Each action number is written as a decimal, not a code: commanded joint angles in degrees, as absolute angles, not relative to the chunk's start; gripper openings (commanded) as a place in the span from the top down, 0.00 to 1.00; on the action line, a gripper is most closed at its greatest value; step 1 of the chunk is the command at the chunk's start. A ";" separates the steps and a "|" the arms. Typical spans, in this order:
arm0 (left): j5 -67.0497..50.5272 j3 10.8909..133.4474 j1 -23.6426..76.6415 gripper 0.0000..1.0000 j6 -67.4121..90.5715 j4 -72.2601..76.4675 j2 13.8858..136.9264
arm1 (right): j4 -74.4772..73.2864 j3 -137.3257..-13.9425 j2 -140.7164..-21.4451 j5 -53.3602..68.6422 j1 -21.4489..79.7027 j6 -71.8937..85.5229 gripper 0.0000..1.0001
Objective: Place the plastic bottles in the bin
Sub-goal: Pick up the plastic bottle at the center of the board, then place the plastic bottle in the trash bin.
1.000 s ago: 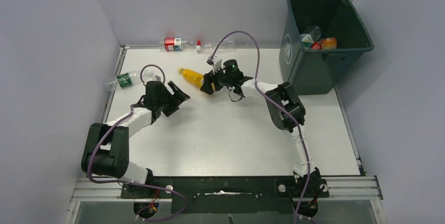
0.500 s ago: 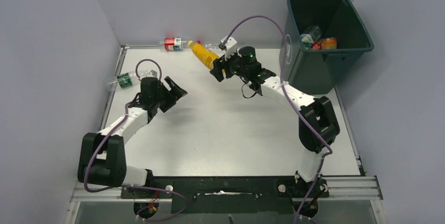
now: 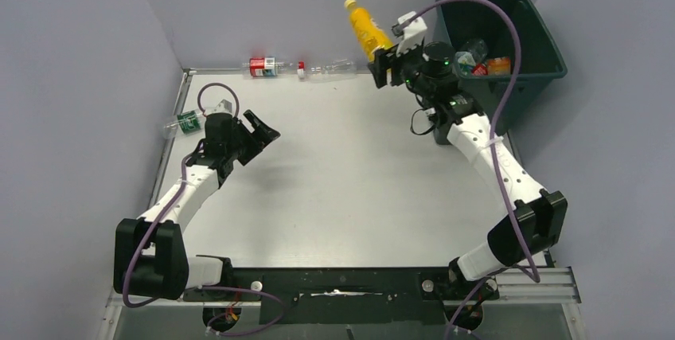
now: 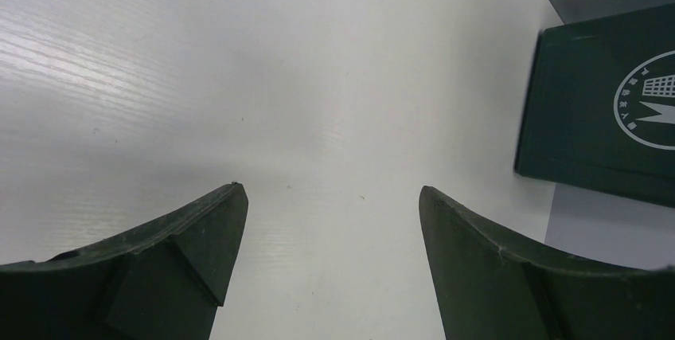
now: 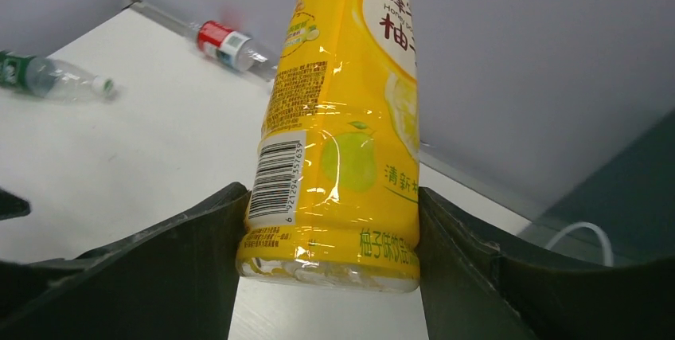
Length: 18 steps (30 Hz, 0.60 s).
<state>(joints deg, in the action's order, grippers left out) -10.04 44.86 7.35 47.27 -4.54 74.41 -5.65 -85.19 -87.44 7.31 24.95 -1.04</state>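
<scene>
Raised off the table [image 3: 350,197], seemingly near the bin [image 3: 471,109], yellow bottle [image 3: 367,31] sits clamped in right gripper [image 5: 330,197]; left gripper [image 4: 330,193] open, empty.

Yellow bottle [image 5: 334,117] loses its neck past the right wrist view's top edge; bin [image 4: 573,117] and its emblem [image 4: 646,101] clipped at left wrist view's right edge.

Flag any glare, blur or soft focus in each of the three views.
Top external: even light, no hard shadows, sharp except for slight blur on the right gripper and yellow bottle. Left wrist: a bright sheen washes out the table at upper left, and the bin has a crisp left edge. Right wrist: small glints on the yellow bottle wrap; the red-labelled bottle behind looks soft.
</scene>
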 commanded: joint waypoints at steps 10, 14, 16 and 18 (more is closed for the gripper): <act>-10.21 45.38 6.94 0.21 46.41 -2.38 73.12 | -12.92 -95.18 -79.83 7.49 3.17 4.22 0.39; -10.32 45.35 7.03 0.21 46.50 -2.20 73.26 | -14.05 -96.68 -80.11 11.36 -4.06 8.38 0.38; -10.38 45.60 7.03 0.21 46.52 -2.34 73.31 | -14.67 -97.68 -80.85 12.73 -6.12 9.48 0.37; -10.17 45.86 7.03 0.21 46.34 -2.71 73.15 | -15.41 -98.62 -81.66 14.12 -7.76 10.39 0.36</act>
<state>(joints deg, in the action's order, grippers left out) -10.07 44.84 7.35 47.29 -4.51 74.41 -15.46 -94.74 -82.15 9.26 -5.93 6.66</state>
